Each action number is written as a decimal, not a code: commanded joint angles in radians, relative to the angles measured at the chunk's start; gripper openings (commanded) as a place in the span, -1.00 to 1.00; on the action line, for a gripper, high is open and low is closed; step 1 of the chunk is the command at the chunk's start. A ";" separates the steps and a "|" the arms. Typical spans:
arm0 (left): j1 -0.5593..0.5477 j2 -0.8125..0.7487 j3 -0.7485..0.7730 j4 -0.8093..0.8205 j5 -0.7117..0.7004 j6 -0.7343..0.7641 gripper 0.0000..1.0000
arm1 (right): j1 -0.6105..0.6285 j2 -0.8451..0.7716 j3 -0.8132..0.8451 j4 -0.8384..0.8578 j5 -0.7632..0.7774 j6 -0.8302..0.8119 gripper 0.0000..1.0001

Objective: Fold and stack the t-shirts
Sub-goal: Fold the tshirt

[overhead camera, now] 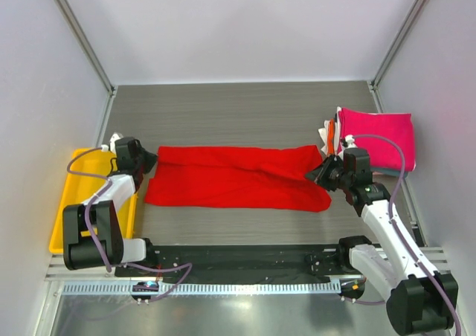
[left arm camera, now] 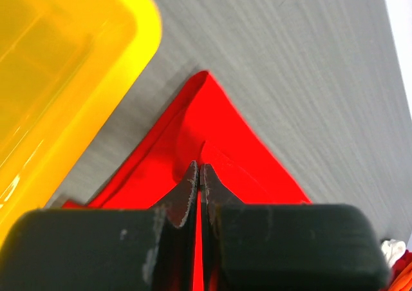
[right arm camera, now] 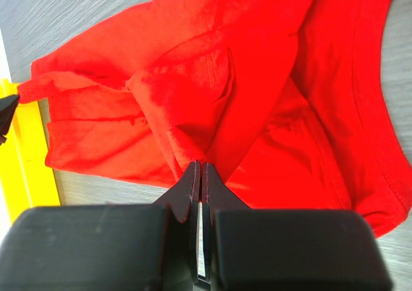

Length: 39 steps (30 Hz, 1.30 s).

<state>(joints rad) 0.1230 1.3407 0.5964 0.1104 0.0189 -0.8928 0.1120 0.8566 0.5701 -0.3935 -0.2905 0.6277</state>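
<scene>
Red t-shirt is stretched, partly lifted, across the table. Left gripper is clamped on its left end, right gripper on its right end. Folded t-shirts are stacked at far right.

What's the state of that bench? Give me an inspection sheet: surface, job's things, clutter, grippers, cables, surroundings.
Surface: grey wood-grain table, no spills seen.
Job's things: bright red cloth t-shirt stretched in a long band between both grippers; stack of folded t-shirts at the far right, magenta-pink on top, orange and white edges beneath.
Clutter: yellow plastic tray at the left edge.
Grippers: left gripper shut on the red shirt's left end; right gripper shut on its right end.
Cables: purple-grey cables loop along each arm; the right one arcs over the stack.
Surroundings: white enclosure walls.
</scene>
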 commanded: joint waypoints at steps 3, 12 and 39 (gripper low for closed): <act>0.007 -0.058 -0.026 -0.026 -0.051 -0.017 -0.99 | 0.006 -0.059 -0.042 0.019 -0.001 0.050 -0.96; 0.007 -0.136 -0.076 -0.075 -0.066 -0.018 -0.17 | 0.011 -0.166 -0.104 -0.001 -0.010 0.081 0.06; -0.574 0.196 0.520 -0.508 -0.074 0.035 -0.28 | 0.241 0.642 0.412 -0.027 0.386 -0.144 0.12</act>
<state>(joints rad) -0.4004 1.4662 1.0489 -0.3443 -0.0559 -0.8783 0.3454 1.4536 0.9226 -0.4274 0.0162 0.5240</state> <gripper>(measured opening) 0.366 0.568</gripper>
